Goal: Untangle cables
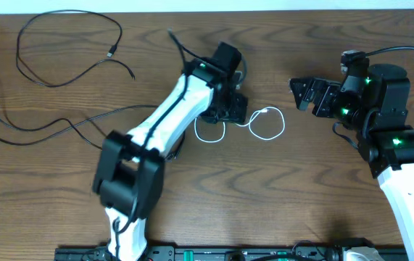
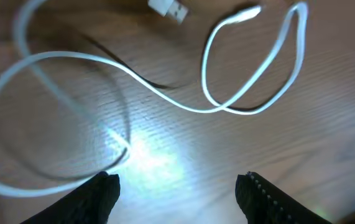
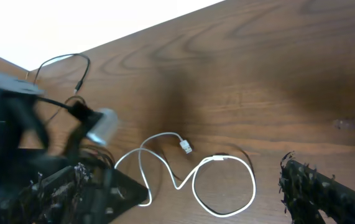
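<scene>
We see the white cable (image 2: 78, 57) lying in loose loops near the middle of the tabletop (image 1: 301, 196), its plug end free, while the black cables (image 1: 112, 51) sprawl at the left, one reaching close to it. Our left pincer (image 2: 180, 190) hangs over the left loop of the white cable, jaws partly apart with nothing between them, and the right pincer (image 1: 299, 93) stands to the right of that cable, spread wide and empty
</scene>
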Tool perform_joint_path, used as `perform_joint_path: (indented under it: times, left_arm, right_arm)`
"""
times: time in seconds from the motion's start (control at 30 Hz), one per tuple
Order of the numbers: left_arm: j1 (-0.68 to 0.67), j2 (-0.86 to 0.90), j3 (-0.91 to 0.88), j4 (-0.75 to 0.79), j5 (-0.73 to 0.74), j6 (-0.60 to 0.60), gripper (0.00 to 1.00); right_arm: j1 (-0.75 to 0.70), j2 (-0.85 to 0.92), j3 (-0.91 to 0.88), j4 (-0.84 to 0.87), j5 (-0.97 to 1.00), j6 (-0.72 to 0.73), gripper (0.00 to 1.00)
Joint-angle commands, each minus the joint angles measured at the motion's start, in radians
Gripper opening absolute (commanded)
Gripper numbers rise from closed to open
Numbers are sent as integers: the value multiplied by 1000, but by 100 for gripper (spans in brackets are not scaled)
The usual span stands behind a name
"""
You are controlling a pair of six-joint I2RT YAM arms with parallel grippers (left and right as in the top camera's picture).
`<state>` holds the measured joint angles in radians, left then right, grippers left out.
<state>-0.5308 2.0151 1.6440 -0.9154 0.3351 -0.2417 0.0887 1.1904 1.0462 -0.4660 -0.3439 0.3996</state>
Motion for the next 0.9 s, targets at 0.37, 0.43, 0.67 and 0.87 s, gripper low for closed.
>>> perform_joint_path:
  times: [0.37,0.43,0.67,0.87]
  left_arm:
    - [-101,106,-4,179,-359,378,74]
    - [-98,106,-4,180,-383,379,74]
    - [-96,47,-3,138,-429,89,73]
    - [-94,-54,-3,48,-430,14,73]
  right_arm:
    - [-5,27,5,-28,5,4,99]
    - [-5,27,5,-29,5,4,99]
    - [-4,34,5,-36,5,4,99]
    - [-4,49,5,-40,6,4,99]
